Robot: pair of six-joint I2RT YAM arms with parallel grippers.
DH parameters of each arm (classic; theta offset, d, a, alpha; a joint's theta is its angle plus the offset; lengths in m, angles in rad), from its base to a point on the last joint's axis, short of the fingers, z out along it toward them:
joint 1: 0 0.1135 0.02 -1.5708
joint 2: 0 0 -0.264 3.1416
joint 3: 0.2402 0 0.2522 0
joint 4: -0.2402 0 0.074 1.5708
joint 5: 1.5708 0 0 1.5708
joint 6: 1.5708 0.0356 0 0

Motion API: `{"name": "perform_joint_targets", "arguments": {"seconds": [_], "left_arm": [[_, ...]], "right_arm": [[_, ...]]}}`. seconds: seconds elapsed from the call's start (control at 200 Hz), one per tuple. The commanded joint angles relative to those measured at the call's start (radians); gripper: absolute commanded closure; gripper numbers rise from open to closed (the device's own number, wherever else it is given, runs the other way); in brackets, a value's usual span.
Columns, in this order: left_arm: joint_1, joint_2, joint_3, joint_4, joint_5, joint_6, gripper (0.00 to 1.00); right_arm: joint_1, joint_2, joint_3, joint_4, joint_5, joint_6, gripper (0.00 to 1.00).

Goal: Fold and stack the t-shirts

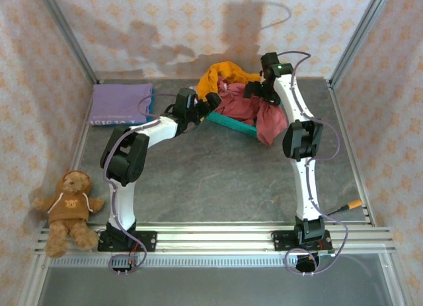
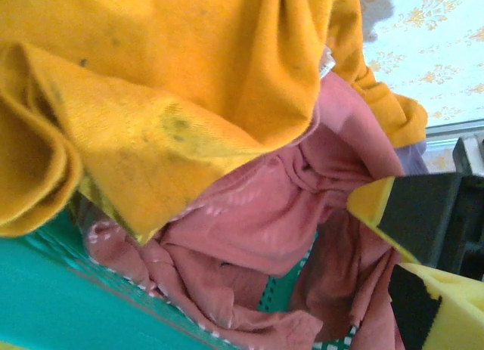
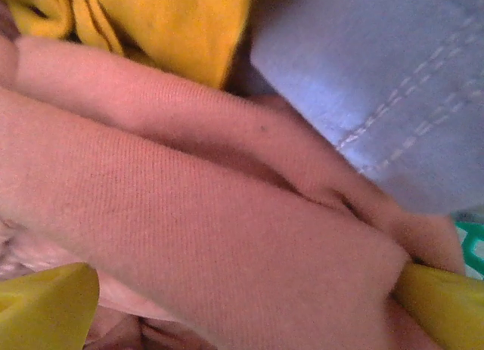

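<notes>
The dusty red t-shirt is lying bunched up in the teal mesh basket at the back of the table, and some of it is hanging over the edge. The mustard orange t-shirt is sitting just behind it. A folded purple t-shirt is lying in the back left corner. The left gripper is hanging just beside the basket, jaws wide apart, holding nothing. The right gripper is sitting down in the red cloth, jaws spread wide too (a red fold is lying between its yellow pads, not pinched).
</notes>
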Motion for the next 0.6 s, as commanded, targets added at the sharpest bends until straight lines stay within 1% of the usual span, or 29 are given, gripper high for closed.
{"name": "perform_joint_targets", "arguments": {"seconds": [0.0,0.06,0.14,0.23,0.32,0.485,0.596], "left_arm": [[0.007,0.049,0.071,0.074,0.033,-0.039,0.01],[0.007,0.070,0.097,0.092,0.039,-0.063,0.01],[0.004,0.104,0.118,0.166,0.040,-0.115,0.01],[-0.008,0.149,0.172,0.195,0.058,-0.151,0.01],[-0.035,0.189,0.237,0.189,0.072,-0.158,0.01],[-0.110,0.250,0.339,0.168,0.103,-0.164,0.01],[-0.151,0.280,0.376,0.172,0.126,-0.170,0.01]], "right_arm": [[-0.011,-0.074,-0.137,-0.141,0.145,0.031,0.01],[-0.014,-0.106,-0.215,-0.145,0.170,0.042,0.01],[-0.017,-0.150,-0.309,-0.147,0.170,0.056,0.01],[-0.017,-0.219,-0.407,-0.143,0.177,0.081,0.01],[-0.016,-0.334,-0.551,-0.106,0.176,0.114,0.01],[-0.011,-0.624,-0.983,0.037,0.094,0.194,0.01],[-0.011,-0.764,-1.134,0.081,0.119,0.217,0.01]]}}
